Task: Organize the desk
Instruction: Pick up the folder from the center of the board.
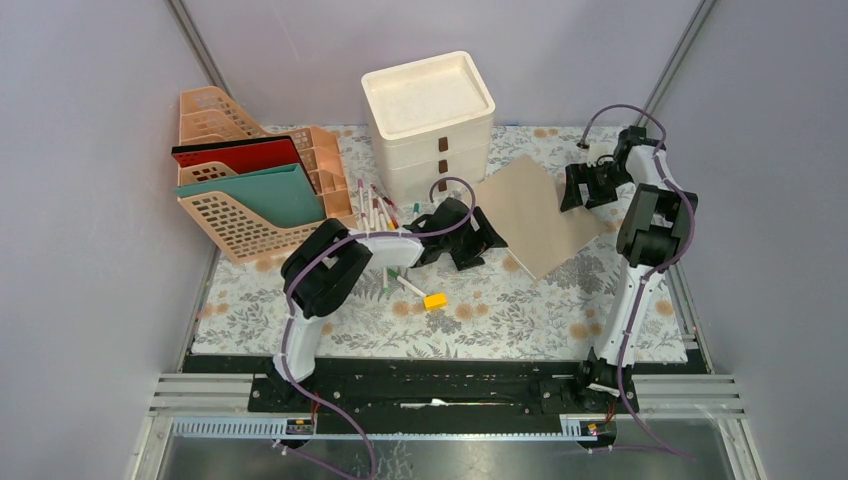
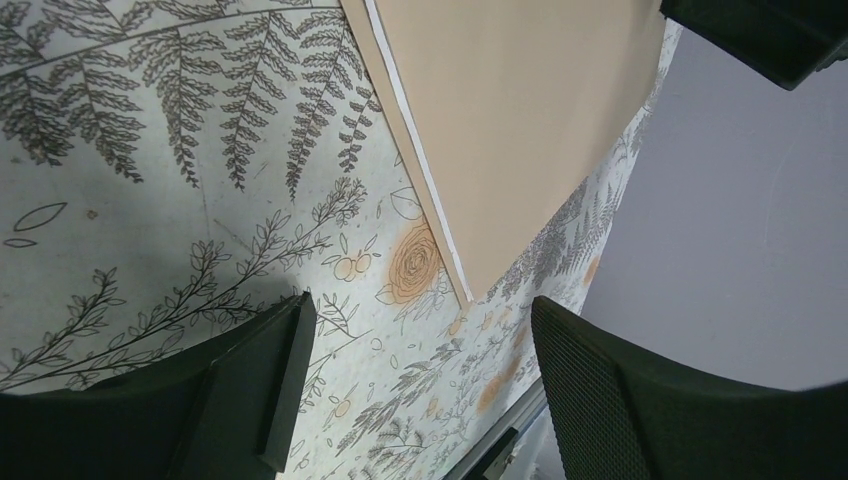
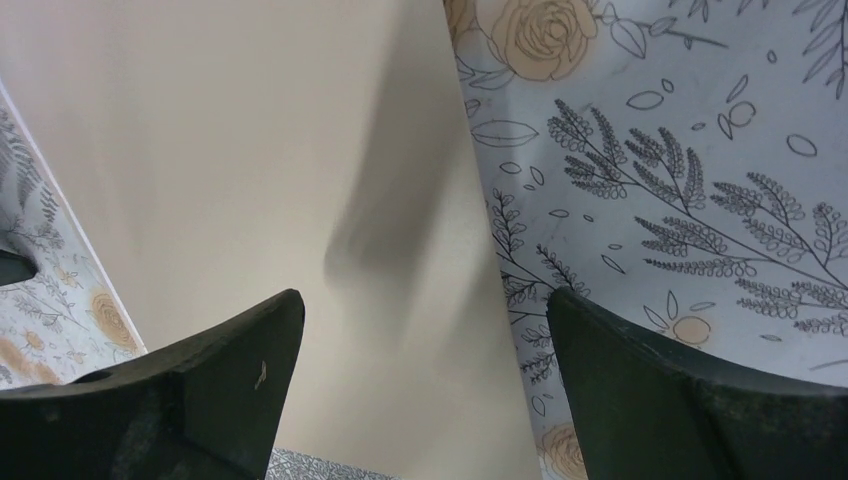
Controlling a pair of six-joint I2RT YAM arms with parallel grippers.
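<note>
My left tool (image 2: pixel 420 385) and right tool (image 3: pixel 425 380) hang spread and empty, flanking the tan folder (image 1: pixel 540 215) lying flat on the counter (image 1: pixel 500 310), probably to lift its edges.

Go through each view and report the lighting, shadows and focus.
Top external: soft, even light, no glare, everything sharp, only faint shadows under the arms on the desk. Left wrist: the fern print is crisp, the left gripper is near-black with little detail, and the cloth is dim beside it. Right wrist: a soft grey shadow crosses the tan board, and the right gripper is equally dark.
</note>
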